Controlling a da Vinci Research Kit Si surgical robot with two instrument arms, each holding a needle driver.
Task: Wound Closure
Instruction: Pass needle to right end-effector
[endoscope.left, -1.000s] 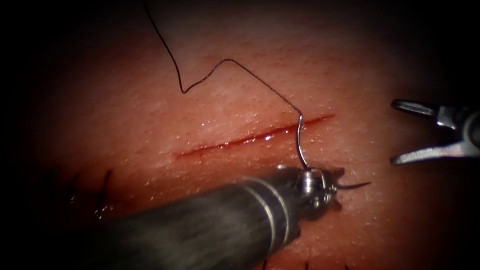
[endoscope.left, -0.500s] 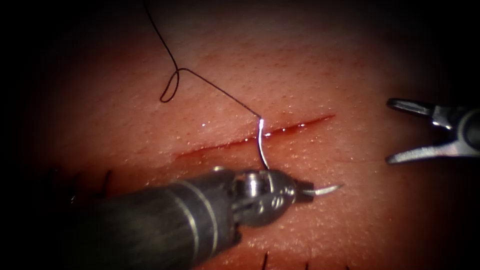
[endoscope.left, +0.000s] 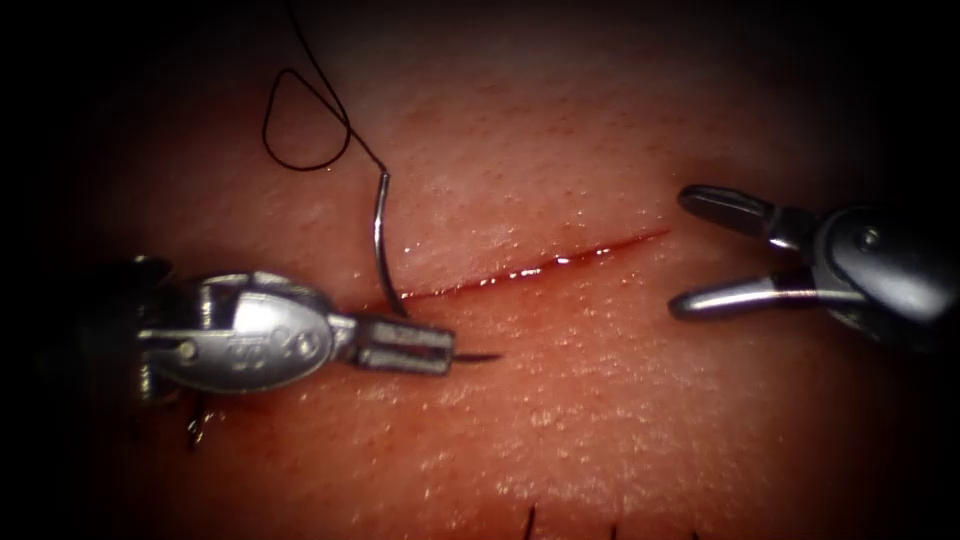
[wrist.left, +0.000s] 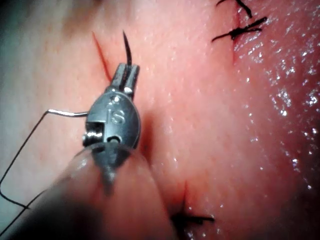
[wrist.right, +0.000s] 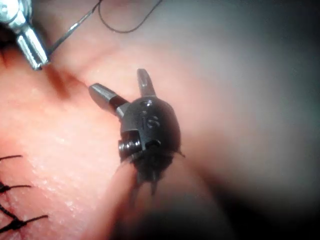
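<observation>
Needle (endoscope.left: 380, 240) is held by the left gripper (endoscope.left: 440, 352), whose two jaws are closed on it close to the sharp end. A short bit of the pointed tip (endoscope.left: 482, 357) is seen sticking out past the jaws toward the right. From the jaws, the curved body of the needle is seen going up across the left end of the cut (endoscope.left: 530, 268), and its back end is found above the cut. The needle is not pushed into the tissue (endoscope.left: 600, 400); it is held just over it.

Thread (endoscope.left: 300, 120), thin and dark, is joined to the back end of the needle. A round loop is made by it above the needle, and then it is led up and away.

In the left wrist view, the same gripper (wrist.left: 126, 75) is seen closed on the needle (wrist.left: 126, 46), with the thread (wrist.left: 20, 155) trailing off beside it.

The right gripper (endoscope.left: 690, 250) is kept wide open near the right end of the cut, and nothing is held in it. In the right wrist view, its jaws (wrist.right: 122, 85) are spread apart over the tissue.

Dark stitches (wrist.right: 20, 220) from other closed cuts are seen at the edges.
</observation>
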